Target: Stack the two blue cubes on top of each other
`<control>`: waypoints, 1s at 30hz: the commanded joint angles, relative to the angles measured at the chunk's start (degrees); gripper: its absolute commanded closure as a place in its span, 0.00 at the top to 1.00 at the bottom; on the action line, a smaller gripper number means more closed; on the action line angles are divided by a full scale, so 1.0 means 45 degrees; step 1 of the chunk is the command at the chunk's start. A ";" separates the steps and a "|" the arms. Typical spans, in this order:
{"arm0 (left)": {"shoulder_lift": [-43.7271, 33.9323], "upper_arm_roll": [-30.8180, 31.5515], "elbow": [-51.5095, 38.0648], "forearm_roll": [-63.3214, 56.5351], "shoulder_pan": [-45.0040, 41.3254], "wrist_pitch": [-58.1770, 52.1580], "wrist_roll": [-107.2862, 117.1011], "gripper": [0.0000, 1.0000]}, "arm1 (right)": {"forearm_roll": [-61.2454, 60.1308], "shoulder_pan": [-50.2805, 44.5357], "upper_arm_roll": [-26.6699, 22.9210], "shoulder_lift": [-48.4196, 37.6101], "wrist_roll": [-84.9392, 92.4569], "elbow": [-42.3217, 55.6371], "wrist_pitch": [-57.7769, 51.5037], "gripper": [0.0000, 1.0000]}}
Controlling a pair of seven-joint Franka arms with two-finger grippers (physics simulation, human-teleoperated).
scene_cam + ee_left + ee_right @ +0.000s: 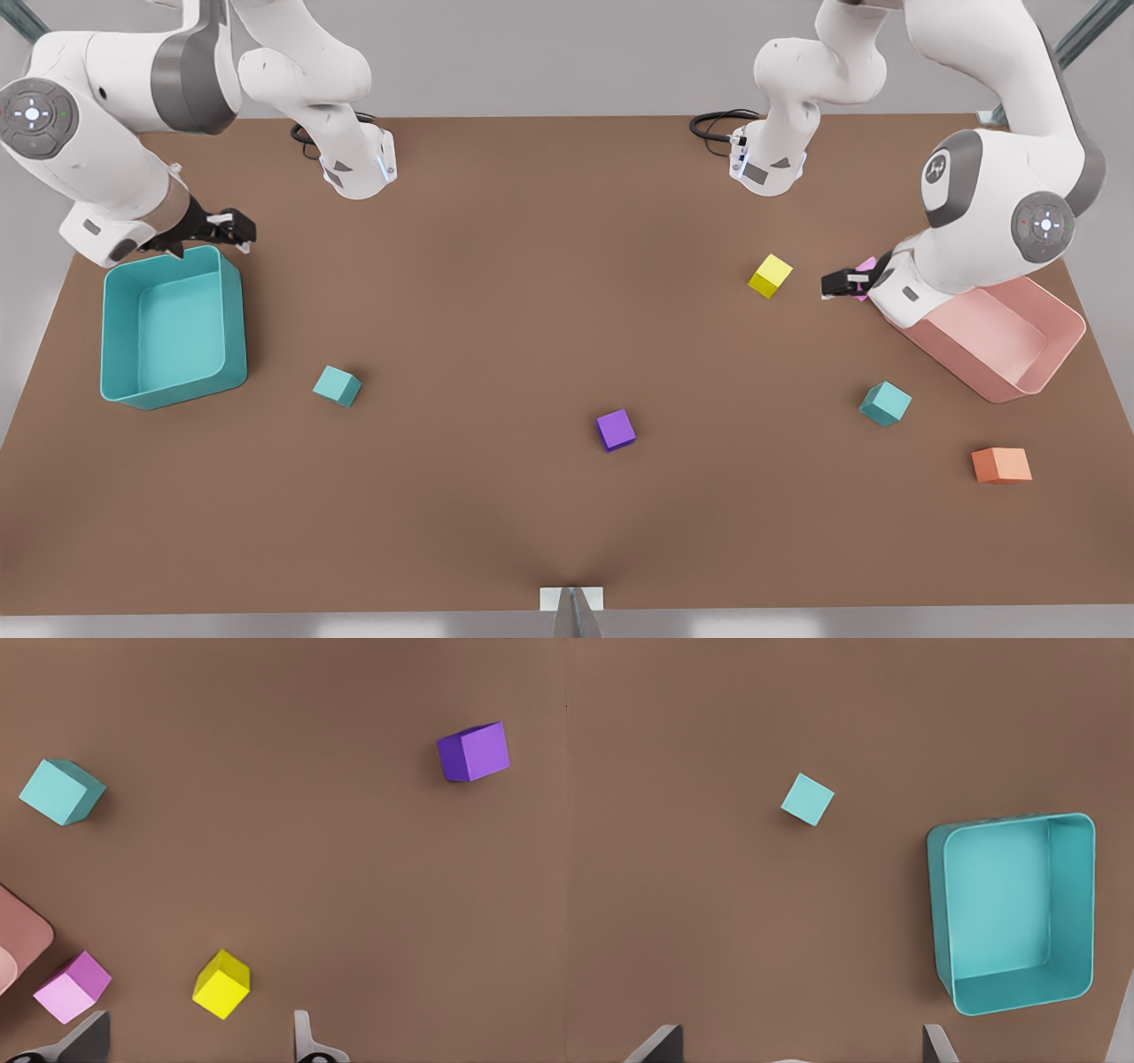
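Two blue cubes lie far apart on the brown table. One blue cube (337,386) (807,799) sits just to the right of the teal bin in the front view. The other blue cube (885,403) (60,791) rests below the pink bin on the front view's right. My right gripper (226,230) (799,1050) hovers open over the teal bin's far corner, holding nothing. On the front view's right, my left gripper (842,283) (198,1032) hangs open and empty beside the pink bin, close to the yellow cube.
A teal bin (221,328) (1072,904) stands at the front view's left, a pink bin (1054,354) at its right. Around the table lie a yellow cube (770,276) (221,983), a purple cube (616,430) (475,751), an orange cube (1001,464) and a pink cube (73,987).
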State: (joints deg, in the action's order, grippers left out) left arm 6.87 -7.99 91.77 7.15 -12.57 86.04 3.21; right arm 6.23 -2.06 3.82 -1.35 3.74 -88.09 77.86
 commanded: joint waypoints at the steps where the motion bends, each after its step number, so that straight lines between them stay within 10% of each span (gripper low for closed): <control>1: 0.0115 -0.0040 -0.0003 0.0071 -0.0059 0.0859 -0.0635 1.00 | 0.0003 0.0379 -0.0008 0.0007 0.0439 0.0005 0.0802 1.00; 11: 0.0466 -0.0040 -0.0003 0.0051 0.0000 0.0508 -0.0674 1.00 | -0.0036 0.2176 -0.0516 0.5886 -0.3662 -0.0365 0.5039 1.00; 16: 0.0466 -0.0040 -0.0003 0.0052 0.0098 0.0313 -0.0674 1.00 | -0.0269 0.2410 -0.0516 0.5730 -0.3779 -0.2378 0.9552 1.00; 30: 0.0642 -0.0040 0.0017 0.0032 0.0195 0.0039 -0.0713 1.00 | -0.2302 0.1083 -0.0398 0.6980 -0.5635 -0.2260 1.0177 1.00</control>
State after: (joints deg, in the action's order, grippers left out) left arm 9.75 -8.16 91.87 7.37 -11.70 86.70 0.70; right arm -3.62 3.08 2.06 29.87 -12.20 -98.42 120.73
